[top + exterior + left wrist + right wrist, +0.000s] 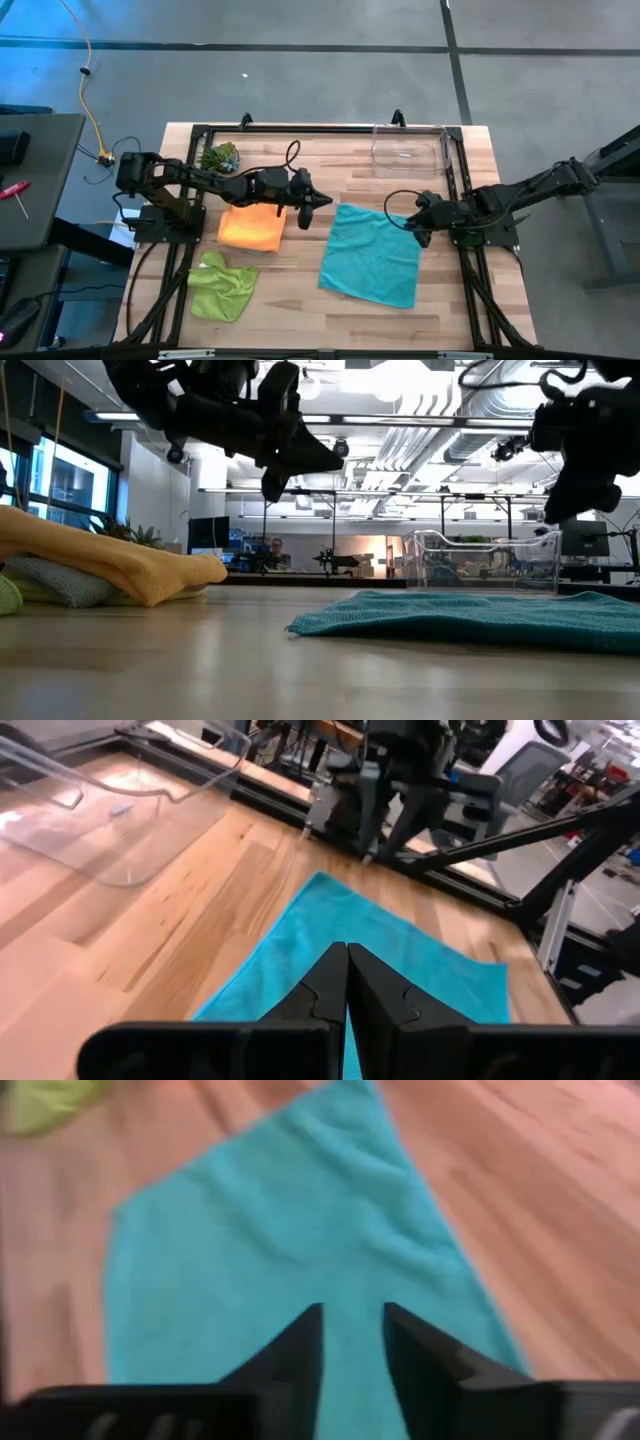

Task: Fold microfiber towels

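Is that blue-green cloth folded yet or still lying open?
Spread open: the teal towel lies flat in one layer, all four corners showing.

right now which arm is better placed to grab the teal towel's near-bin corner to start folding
Right. Its end effector hangs open by the teal towel's right top corner, while the left end effector is shut and hovers off its left corner, beside the orange towel.

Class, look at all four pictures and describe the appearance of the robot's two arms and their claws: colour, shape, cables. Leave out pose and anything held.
Both arms are black and built of jointed segments. A thin black cable loops above each arm near its wrist. The left claw has two dark wedge-shaped fingers tapering to a point, with stepped outer edges in its wrist view. The right claw has the same dark, angular two-finger form. No markings are readable.
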Motion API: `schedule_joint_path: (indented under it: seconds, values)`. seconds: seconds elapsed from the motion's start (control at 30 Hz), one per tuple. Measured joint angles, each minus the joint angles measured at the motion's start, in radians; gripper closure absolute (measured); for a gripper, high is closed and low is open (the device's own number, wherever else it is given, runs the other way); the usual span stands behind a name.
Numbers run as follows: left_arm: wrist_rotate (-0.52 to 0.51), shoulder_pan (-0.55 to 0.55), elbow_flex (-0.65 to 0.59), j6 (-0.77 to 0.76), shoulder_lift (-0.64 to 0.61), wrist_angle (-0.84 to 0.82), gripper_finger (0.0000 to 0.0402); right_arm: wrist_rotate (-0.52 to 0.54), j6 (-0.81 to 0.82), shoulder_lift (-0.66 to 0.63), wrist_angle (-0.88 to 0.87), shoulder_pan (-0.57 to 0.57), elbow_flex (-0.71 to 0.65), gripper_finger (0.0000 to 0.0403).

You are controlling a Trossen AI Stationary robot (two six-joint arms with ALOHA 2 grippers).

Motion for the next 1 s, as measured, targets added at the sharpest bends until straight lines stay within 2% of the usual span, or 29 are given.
schedule_joint_path:
  seconds: [0.13, 0.27, 0.43, 0.57, 0.7, 1.0]
  values:
    - [0.0, 0.012, 0.0, -0.001, 0.0, -0.031, 0.0401, -0.005, 0.03, 0.065, -0.139, -0.063, 0.037, 0.0236]
    - [0.0, 0.025, 0.0, -0.026, 0.0, -0.033, 0.0401, -0.098, 0.159, 0.187, -0.232, -0.148, 0.037, 0.0204]
    - [0.011, 0.042, 0.0, -0.026, 0.0, -0.04, 0.0401, -0.089, 0.336, 0.315, -0.265, -0.264, 0.037, 0.0199]
    - [0.078, 0.058, 0.0, -0.029, 0.0, -0.04, 0.0401, -0.218, 0.455, 0.36, -0.232, -0.33, 0.038, 0.0198]
    - [0.141, 0.069, 0.0, -0.052, 0.0, -0.04, 0.0401, -0.271, 0.569, 0.38, -0.226, -0.357, 0.04, 0.0198]
    - [0.207, 0.072, 0.001, -0.01, 0.0, -0.04, 0.0401, -0.244, 0.885, 0.38, -0.12, -0.366, -0.046, 0.0199]
